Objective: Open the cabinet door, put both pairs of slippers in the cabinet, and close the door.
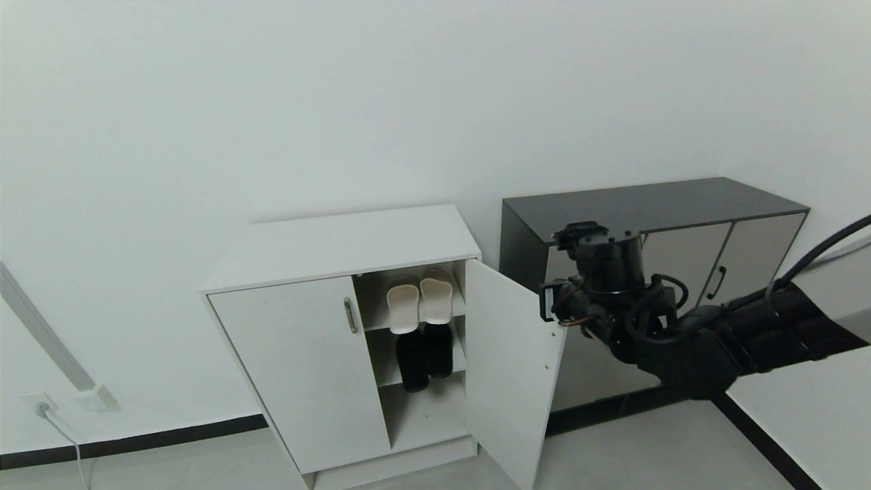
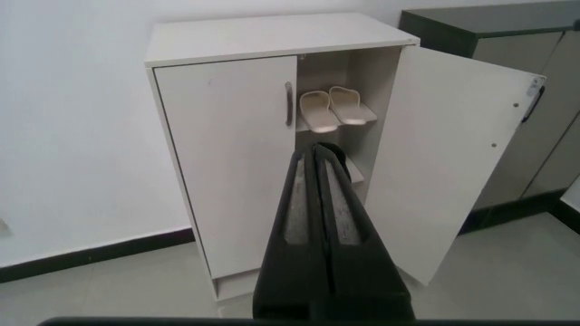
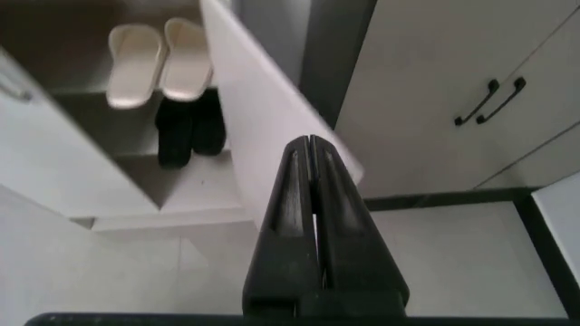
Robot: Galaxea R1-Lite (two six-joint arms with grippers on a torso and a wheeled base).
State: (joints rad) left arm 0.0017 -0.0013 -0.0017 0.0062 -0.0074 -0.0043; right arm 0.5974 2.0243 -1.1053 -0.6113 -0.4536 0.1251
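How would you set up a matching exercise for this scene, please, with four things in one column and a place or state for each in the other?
Things:
1. white slippers
2. black slippers
3. right-hand door
4. left-hand door

Places and states:
A. shut
B. on the top shelf
C. swung open
D. on the shelf just below the top one

Pairs: 1-B, 2-D, 3-C, 4-A

Soft, even light, seemingly from overhead, leaves shelves (image 1: 422,412) inside the cabinet (image 1: 306,367) shaded.
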